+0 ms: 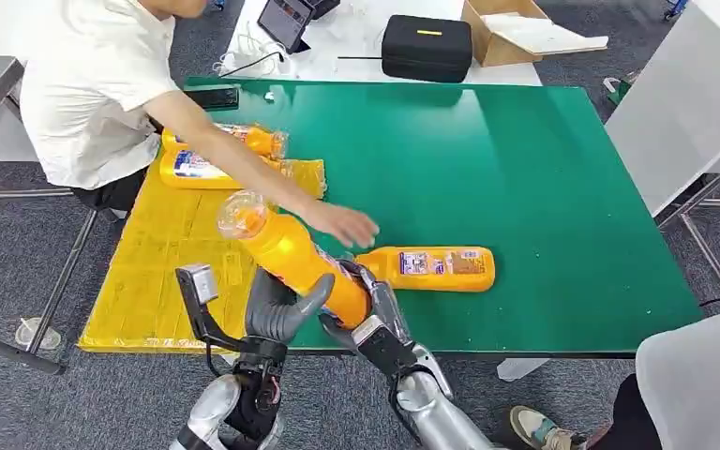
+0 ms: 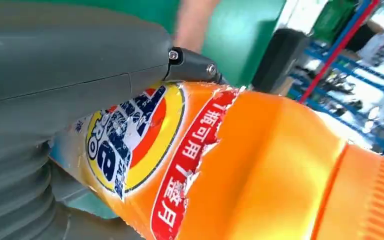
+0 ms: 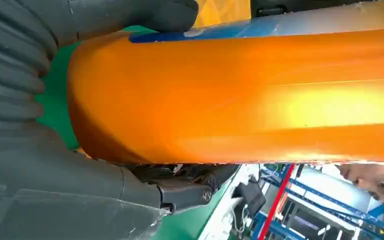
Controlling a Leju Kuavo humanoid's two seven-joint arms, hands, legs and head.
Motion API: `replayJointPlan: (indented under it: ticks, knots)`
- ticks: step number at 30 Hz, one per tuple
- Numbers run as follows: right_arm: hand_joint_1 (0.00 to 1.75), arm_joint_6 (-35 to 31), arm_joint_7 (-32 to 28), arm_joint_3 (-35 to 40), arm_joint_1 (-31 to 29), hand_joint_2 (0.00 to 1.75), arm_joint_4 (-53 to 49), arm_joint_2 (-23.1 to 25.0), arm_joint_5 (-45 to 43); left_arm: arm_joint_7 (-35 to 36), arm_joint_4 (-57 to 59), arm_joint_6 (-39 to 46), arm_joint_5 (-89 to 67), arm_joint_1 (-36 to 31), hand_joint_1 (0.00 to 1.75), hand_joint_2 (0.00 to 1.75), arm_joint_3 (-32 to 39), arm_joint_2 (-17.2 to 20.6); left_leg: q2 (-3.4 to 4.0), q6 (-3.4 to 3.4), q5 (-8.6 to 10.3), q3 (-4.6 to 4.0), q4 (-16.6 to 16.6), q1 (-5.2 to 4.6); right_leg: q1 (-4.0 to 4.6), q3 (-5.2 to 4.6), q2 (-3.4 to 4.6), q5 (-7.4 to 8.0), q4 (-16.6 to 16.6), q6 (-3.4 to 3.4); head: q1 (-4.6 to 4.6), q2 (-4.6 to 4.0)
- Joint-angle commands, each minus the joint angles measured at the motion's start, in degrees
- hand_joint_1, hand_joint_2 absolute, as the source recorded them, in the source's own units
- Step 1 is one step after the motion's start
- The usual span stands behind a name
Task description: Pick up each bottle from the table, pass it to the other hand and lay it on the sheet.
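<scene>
Gripping orange bottle (image 1: 291,255) mid-air above table's near edge, left hand (image 1: 277,309) fingers wrapping its middle and right hand (image 1: 375,314) fingers its base. Risking drop if right releases early; person's hand (image 1: 342,223) reaching close.

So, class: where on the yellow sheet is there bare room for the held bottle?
The yellow sheet is bare along its near half. Its far end is crowded: two orange plastic bottles lie there, under a person's arm.

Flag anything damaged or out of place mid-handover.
The held bottle has a torn label, its red strip ragged-edged in the left wrist view. A person's hand reaches over the table just above the bottle being passed.
</scene>
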Motion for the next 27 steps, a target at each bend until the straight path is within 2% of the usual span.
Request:
replayJointPlan:
  ticks: [1, 2, 3, 4, 6, 7, 9, 11, 12, 13, 14, 15, 16, 18, 19, 21, 24, 27]
  knots:
    - [0.21, 2.13, 1.08, 1.93, 0.89, 1.75, 3.66, -0.64, -1.37, -1.22, -2.22, 2.69, -0.56, -1.77, 1.75, 1.75, 2.39, 1.33, -0.06, 0.02, -0.03, 0.18, -0.05, 0.01, 0.04, 0.21, -0.11, -0.06, -0.05, -0.08, 0.0, -0.02]
    - [0.0, 2.57, 1.39, 2.05, 1.21, 1.75, 3.55, -0.54, -1.63, -1.33, -2.34, 3.66, -0.19, -1.74, 1.75, 1.75, 3.23, 1.06, -0.04, 0.02, -0.04, 0.17, -0.04, 0.01, 0.04, 0.18, -0.09, -0.06, -0.04, -0.08, 0.0, -0.02]
    - [0.0, 3.27, 1.71, 2.41, 1.58, 1.75, 3.34, -0.43, -1.99, -1.43, -2.59, 4.4, 0.06, -1.87, 1.75, 1.75, 3.85, 1.05, -0.01, 0.05, -0.16, 0.51, -0.04, 0.0, 0.05, 0.52, -0.13, -0.19, -0.02, -0.17, 0.0, -0.02]
    - [0.0, 3.84, 1.82, 2.55, 1.92, 1.75, 3.2, -0.2, -2.46, -1.56, -2.8, 4.8, 0.16, -1.99, 1.75, 1.75, 4.33, 1.08, -0.03, 0.02, -0.04, 0.18, -0.04, 0.02, 0.05, 0.2, -0.08, -0.06, -0.05, -0.08, 0.02, -0.02]
    - [0.0, 4.02, 1.87, 3.01, 2.14, 1.75, 3.01, -0.18, -2.5, -2.03, -2.98, 5.61, -0.49, -2.08, 1.75, 1.75, 4.63, 1.23, 0.02, 0.03, -0.09, 0.33, -0.05, -0.01, 0.03, 0.32, -0.06, -0.11, -0.02, -0.13, 0.0, 0.0]
    - [0.0, 3.54, 1.79, 2.51, 2.32, 0.0, 2.84, -0.16, -2.93, -2.81, -2.89, 6.81, -1.77, -2.2, 1.75, 1.75, 4.72, 1.37, 0.01, 0.02, -0.06, 0.19, -0.04, -0.01, 0.02, 0.21, -0.05, -0.07, -0.02, -0.1, 0.02, -0.02]
    - [0.0, 0.69, 0.97, 1.27, 3.19, 0.0, 1.66, -0.51, -3.08, -4.62, -2.52, 10.42, -5.79, -2.2, 1.75, 1.75, 5.01, 1.89, 0.07, 0.03, -0.09, 0.27, -0.05, -0.01, 0.03, 0.27, 0.0, -0.09, -0.02, -0.12, 0.0, -0.02]
    - [0.0, -10.74, -1.36, -2.26, 5.92, 0.0, -3.29, -1.09, -1.3, -6.74, -0.26, 18.04, -17.33, -2.18, 1.75, 1.75, 5.56, 3.72, -0.04, 0.02, -0.03, 0.19, -0.08, -0.01, 0.02, 0.21, -0.1, -0.06, -0.05, -0.09, 0.0, -0.02]
    - [0.0, -14.5, -1.36, -2.99, 6.79, 0.0, -5.42, -1.97, -0.19, -5.85, 1.04, 18.85, -19.94, -2.26, 1.75, 1.75, 6.04, 4.83, -0.05, 0.03, -0.07, 0.33, -0.09, -0.03, 0.0, 0.35, -0.12, -0.12, -0.04, -0.12, 0.0, -0.02]
    - [0.0, -24.19, -1.36, -2.94, 7.43, 0.0, -9.18, -3.64, 3.96, -4.76, 4.36, 23.76, -30.45, -3.45, 1.75, 1.75, 4.96, 7.14, -0.02, 0.04, -0.12, 0.45, -0.1, -0.03, 0.01, 0.46, -0.12, -0.16, -0.05, -0.15, 0.02, -0.02]
    - [0.0, -27.28, -1.36, -4.81, 7.84, 0.0, -11.29, -4.41, 7.3, -5.07, 6.55, 25.51, -35.76, -3.54, 1.75, 1.75, 6.86, 7.65, -0.04, 0.02, -0.01, 0.21, -0.12, -0.03, -0.01, 0.22, -0.09, -0.05, -0.07, -0.08, 0.0, -0.02]
    - [0.0, -27.28, -1.36, -17.85, 11.8, 0.0, -22.33, -0.67, 22.19, -1.62, 11.26, 25.67, -42.76, -4.24, 1.75, 1.75, 9.89, 7.98, -0.02, 0.03, -0.04, 0.38, -0.17, -0.06, -0.02, 0.37, -0.09, -0.09, -0.1, -0.12, 0.0, -0.02]
    - [0.0, -27.28, -1.36, -21.97, 13.0, 0.0, -27.57, 0.01, 25.62, -1.18, 13.65, 25.08, -45.7, -4.8, 1.75, 1.75, 10.78, 8.51, -0.1, 0.03, 0.01, 0.27, -0.16, -0.08, -0.05, 0.28, -0.15, -0.07, -0.07, -0.09, 0.0, -0.02]
    - [0.0, -27.28, -1.36, -23.81, 13.83, 0.0, -30.78, -0.33, 26.12, -1.12, 15.35, 24.83, -47.08, -5.17, 1.75, 1.75, 11.66, 8.73, -0.08, 0.03, -0.03, 0.25, -0.08, -0.1, -0.07, 0.23, -0.14, -0.12, 0.04, -0.12, 0.0, -0.02]
    - [0.0, -27.28, -1.36, -26.0, 14.87, 0.0, -35.08, 0.34, 26.81, 1.46, 18.9, 27.68, -54.71, -6.41, 1.75, 1.75, 11.13, 9.31, 0.02, 0.02, -0.03, 0.15, -0.05, -0.06, -0.03, 0.12, -0.05, -0.06, 0.02, -0.1, 0.04, -0.02]
    - [0.0, -27.28, -1.36, -25.55, 15.81, 0.0, -38.29, -0.41, 24.28, 8.43, 23.39, 27.41, -65.26, -8.03, 1.75, 1.75, 11.29, 10.28, -0.1, 0.02, -0.03, 0.22, -0.07, -0.07, -0.04, 0.2, -0.17, -0.11, 0.03, -0.12, -0.02, -0.02]
    - [0.0, -27.28, -1.36, -20.71, 15.59, 0.0, -35.61, -2.48, 19.82, 11.36, 27.94, 17.41, -70.17, -10.25, 1.75, 1.75, 12.38, 11.45, -0.23, 0.04, -0.01, 0.26, -0.08, -0.05, -0.02, 0.3, -0.26, -0.13, -0.02, -0.11, 0.02, -0.02]
    - [0.0, -27.28, -1.36, -18.52, 15.34, 0.0, -35.0, -3.4, 18.06, 13.12, 29.44, 15.83, -74.46, -11.32, 1.75, 1.75, 11.13, 12.34, 0.06, 0.01, -0.04, 0.26, -0.08, 0.0, 0.03, 0.25, 0.02, -0.03, -0.06, -0.13, 0.0, -0.02]
